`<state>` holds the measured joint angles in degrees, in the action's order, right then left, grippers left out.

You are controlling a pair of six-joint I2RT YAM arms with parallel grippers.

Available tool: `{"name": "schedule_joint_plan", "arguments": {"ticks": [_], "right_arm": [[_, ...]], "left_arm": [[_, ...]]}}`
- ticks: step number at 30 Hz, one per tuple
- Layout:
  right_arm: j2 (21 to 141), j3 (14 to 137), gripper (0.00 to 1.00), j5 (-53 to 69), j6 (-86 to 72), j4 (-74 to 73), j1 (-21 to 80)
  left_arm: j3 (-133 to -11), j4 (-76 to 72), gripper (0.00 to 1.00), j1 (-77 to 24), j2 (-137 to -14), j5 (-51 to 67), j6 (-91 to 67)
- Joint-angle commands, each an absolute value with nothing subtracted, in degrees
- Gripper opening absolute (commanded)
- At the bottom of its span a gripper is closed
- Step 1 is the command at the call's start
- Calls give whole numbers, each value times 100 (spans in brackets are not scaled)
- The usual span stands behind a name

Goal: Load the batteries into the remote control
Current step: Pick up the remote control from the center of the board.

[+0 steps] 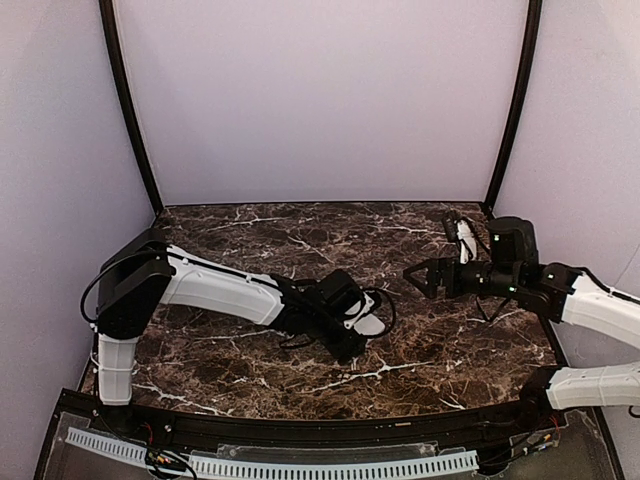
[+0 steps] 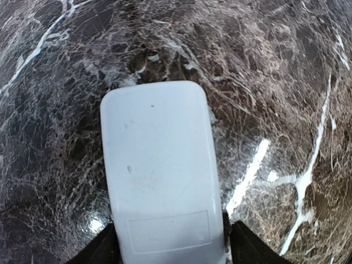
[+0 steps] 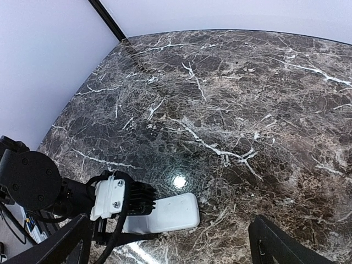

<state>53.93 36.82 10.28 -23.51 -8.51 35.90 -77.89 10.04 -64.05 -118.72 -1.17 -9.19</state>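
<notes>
The remote control lies on the dark marble table with its plain white back up, a faint rectangular outline near the gripped end. My left gripper has a black finger against each long side of it, shut on its near end. From above, the remote's free end pokes out past the left gripper. In the right wrist view the remote sticks out of the left gripper. My right gripper hovers open to the right, holding nothing, its fingers spread wide. No batteries show in any view.
Marble tabletop bounded by lilac walls and two black corner posts. The left arm's white forearm stretches across the left half. The right arm lies along the right side.
</notes>
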Motion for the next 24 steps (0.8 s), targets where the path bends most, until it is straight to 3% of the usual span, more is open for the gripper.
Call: {"name": "schedule_joint_plan", "arguments": {"ticks": [1, 6, 11, 15, 24], "right_arm": [[5284, 3582, 99, 1245, -2431, -661, 3495], [5264, 3577, 99, 1432, -2329, -674, 3374], [5137, 3569, 97, 2097, -1757, -682, 3295], [5052, 3614, 95, 2353, -1386, -709, 3296], [5155, 3690, 81, 4369, -340, -153, 3443]], "left_arm": [[-8009, 1511, 61, -6434, -12078, -310, -786], [-8102, 1647, 42, -6418, -12046, -343, -764], [-7636, 971, 30, -6153, -11284, 1234, -624], [-7168, 706, 28, -5898, -10459, 2209, -392], [-6697, 1124, 28, -5506, -9193, 4545, -308]]}}
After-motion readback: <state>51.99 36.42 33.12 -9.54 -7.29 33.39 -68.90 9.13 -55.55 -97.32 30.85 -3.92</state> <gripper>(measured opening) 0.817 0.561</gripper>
